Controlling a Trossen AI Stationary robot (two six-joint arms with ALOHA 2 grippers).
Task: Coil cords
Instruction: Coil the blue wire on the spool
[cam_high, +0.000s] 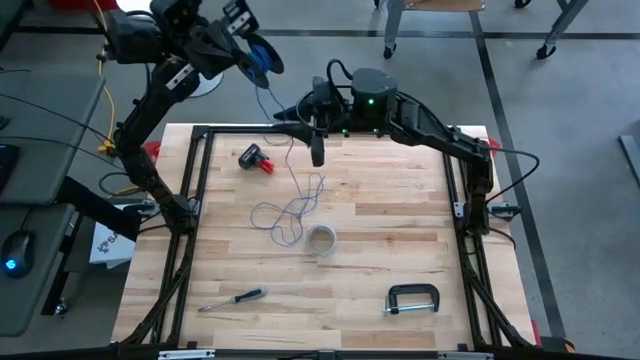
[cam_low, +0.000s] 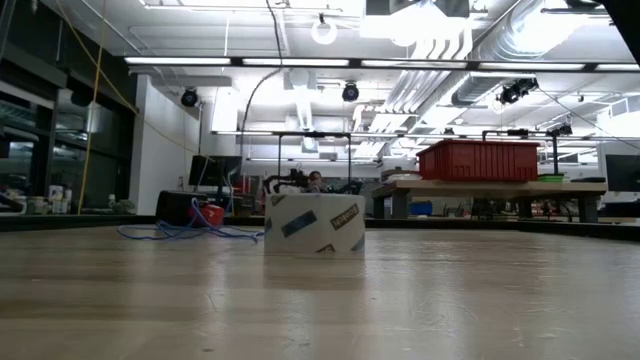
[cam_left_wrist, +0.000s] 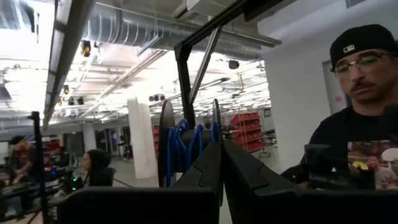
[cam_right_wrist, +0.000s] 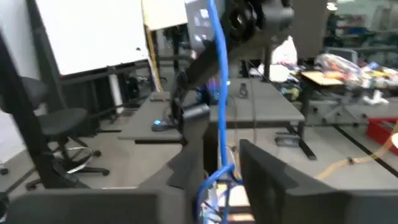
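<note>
My left gripper (cam_high: 248, 48) is raised beyond the table's far left corner, shut on a small black spool (cam_left_wrist: 186, 146) wound with blue cord. From the spool (cam_high: 262, 58) the blue cord (cam_high: 268, 95) hangs down and passes between the fingers of my right gripper (cam_high: 317, 155). That gripper hovers level over the table's far middle. In the right wrist view the cord (cam_right_wrist: 217, 93) rises out of the gap between the parted fingers of that gripper (cam_right_wrist: 222, 174). The cord's loose loops (cam_high: 290, 212) lie on the tabletop, also seen in the low view (cam_low: 180, 232). My left gripper pinches the spool between its two shut fingers (cam_left_wrist: 205, 168), seemingly at the rim of one black flange (cam_left_wrist: 216, 124). The spool is lifted clear, high above the table, its flanges on edge. My right gripper has the cord in its gap; whether a finger touches it I cannot tell.
A white tape roll (cam_high: 320, 240) stands mid-table beside the loops, large in the low view (cam_low: 314, 222). A red-and-black tool (cam_high: 257, 158) lies far left, a screwdriver (cam_high: 232, 298) near left, a C-clamp (cam_high: 412, 300) near right. A person (cam_left_wrist: 354, 124) is beyond the table.
</note>
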